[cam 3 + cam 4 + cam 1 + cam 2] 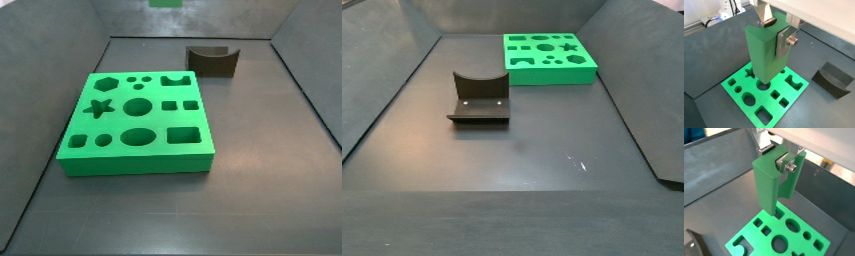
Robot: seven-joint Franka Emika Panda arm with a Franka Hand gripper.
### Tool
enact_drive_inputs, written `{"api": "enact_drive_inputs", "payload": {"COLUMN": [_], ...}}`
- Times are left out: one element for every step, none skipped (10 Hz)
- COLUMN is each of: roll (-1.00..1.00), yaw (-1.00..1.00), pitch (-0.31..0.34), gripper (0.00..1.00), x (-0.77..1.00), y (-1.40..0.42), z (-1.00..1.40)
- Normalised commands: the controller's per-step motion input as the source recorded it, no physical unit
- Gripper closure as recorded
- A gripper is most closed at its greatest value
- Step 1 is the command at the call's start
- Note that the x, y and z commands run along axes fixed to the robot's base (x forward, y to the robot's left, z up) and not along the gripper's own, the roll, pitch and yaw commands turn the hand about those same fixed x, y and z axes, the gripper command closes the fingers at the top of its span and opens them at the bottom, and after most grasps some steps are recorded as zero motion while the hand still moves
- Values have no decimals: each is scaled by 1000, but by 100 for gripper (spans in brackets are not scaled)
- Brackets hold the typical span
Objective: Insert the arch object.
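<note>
My gripper (776, 31) is shut on the arch object (764, 50), a tall narrow bright green block, near its upper end. It holds the block upright above the flat green board with shaped holes (797, 86). The block's lower end hangs over the board's cut-outs and hides part of them. Both wrist views show the same grip: gripper (776, 158), arch object (774, 183), board (764, 242). The silver fingers (784, 42) clamp the block from two sides. Both side views show the board (134, 162) (549, 75), but not the gripper.
A dark brown block with a curved notch (211, 60) stands on the dark floor apart from the board, and also shows in a side view (480, 100) and a wrist view (834, 77). Grey sloped walls (54, 90) enclose the floor.
</note>
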Motion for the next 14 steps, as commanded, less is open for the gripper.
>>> {"api": "enact_drive_inputs", "payload": {"roll": [44, 77, 79, 0, 0, 0, 0, 7, 0, 0, -10, -96, -231, -471], "yaw": [-923, -889, -774, -9, 0, 0, 0, -129, -811, -920, -983, -960, -800, -389], "pitch": [33, 24, 26, 0, 0, 0, 4, 74, 51, 41, 13, -26, -130, 0], "gripper": [100, 100, 100, 100, 100, 100, 100, 100, 100, 100, 100, 100, 100, 100], "x": [157, 131, 97, 89, 17, 0, 0, 120, 86, 20, 0, 0, 0, 100], "y": [23, 57, 200, 926, 1000, 1000, 1000, 820, 183, 71, 0, -3, 0, 154], "z": [-997, -957, -954, -466, -354, -343, -369, -466, -369, -403, -431, -409, -337, -146]}}
